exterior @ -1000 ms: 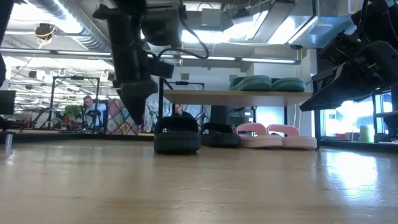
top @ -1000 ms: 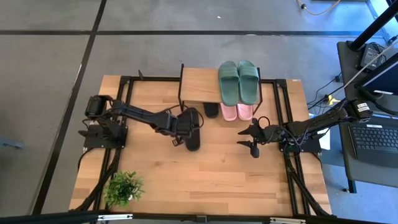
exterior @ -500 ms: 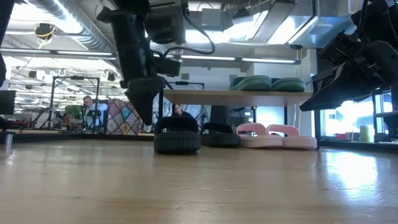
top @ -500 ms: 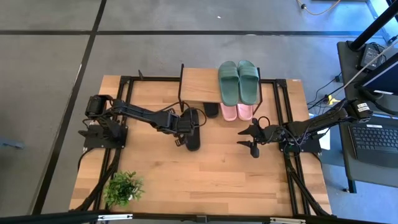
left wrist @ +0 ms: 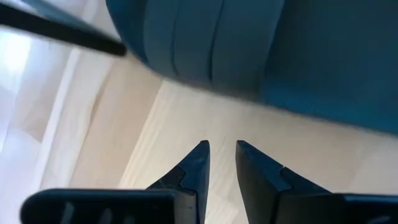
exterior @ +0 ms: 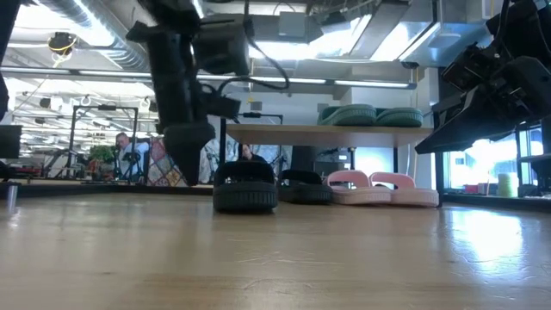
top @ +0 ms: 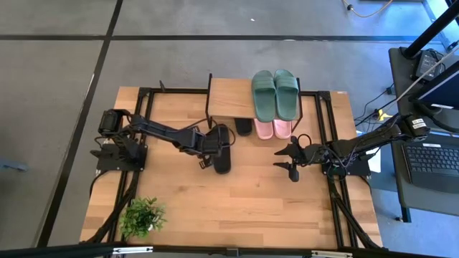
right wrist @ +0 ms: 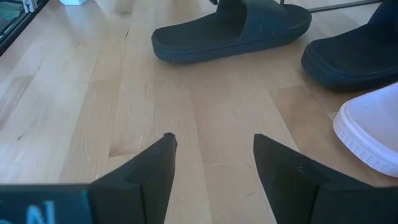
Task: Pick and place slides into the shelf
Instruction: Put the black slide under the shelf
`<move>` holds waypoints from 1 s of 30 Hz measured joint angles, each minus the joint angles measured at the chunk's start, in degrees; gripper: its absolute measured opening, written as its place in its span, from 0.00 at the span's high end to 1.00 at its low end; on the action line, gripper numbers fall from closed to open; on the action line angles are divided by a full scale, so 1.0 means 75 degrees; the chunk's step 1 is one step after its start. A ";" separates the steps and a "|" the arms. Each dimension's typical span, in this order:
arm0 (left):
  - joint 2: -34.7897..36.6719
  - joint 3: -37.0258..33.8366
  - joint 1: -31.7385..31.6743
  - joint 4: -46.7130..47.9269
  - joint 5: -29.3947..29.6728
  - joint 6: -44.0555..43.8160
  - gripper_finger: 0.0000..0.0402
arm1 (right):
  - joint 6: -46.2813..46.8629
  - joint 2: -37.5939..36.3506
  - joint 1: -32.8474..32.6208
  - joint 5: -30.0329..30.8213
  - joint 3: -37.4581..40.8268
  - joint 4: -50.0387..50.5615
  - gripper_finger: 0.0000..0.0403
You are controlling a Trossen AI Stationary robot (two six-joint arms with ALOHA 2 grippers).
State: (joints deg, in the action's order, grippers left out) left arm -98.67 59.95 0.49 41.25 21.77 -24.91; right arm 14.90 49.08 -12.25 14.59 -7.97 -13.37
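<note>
The shelf [top: 229, 100] stands at the table's far middle, with the dark green slides [top: 275, 93] on its top board. Below it the pink slides [exterior: 381, 188] and one black slide [exterior: 303, 187] rest flat on the table. A second black slide [top: 224, 159] lies sole down in front of the shelf. My left gripper [exterior: 186, 169] hangs just left of that slide, pointing steeply down, open by a narrow gap with nothing between its fingers [left wrist: 222, 155]. My right gripper [top: 290, 161] waits half open at the right, low over the table [right wrist: 211, 155].
A small potted plant [top: 141, 215] sits at the near left corner. Black frame rails [top: 143, 129] run along both table sides. A laptop [top: 430, 159] stands beyond the right edge. Bare wood lies between the two grippers and toward the near edge.
My left gripper has swayed a little toward the black slide and back, ending slightly lower beside it. Its finger gap looks the same. The slides have kept still.
</note>
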 joint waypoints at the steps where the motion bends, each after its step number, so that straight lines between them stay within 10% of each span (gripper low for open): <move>1: 0.0000 -0.0073 0.0000 0.0003 0.0005 -0.0007 0.82 | 0.0003 0.0000 0.0001 -0.0002 0.0000 0.0000 0.47; 30: -0.0003 -0.0686 -0.0568 -0.2394 0.0693 0.0406 0.82 | 0.0000 0.0000 0.0001 -0.0002 0.0000 -0.0006 0.47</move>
State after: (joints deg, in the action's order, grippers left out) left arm -98.70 54.81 -3.77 23.30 26.96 -21.87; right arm 14.89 49.08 -12.24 14.57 -7.97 -13.41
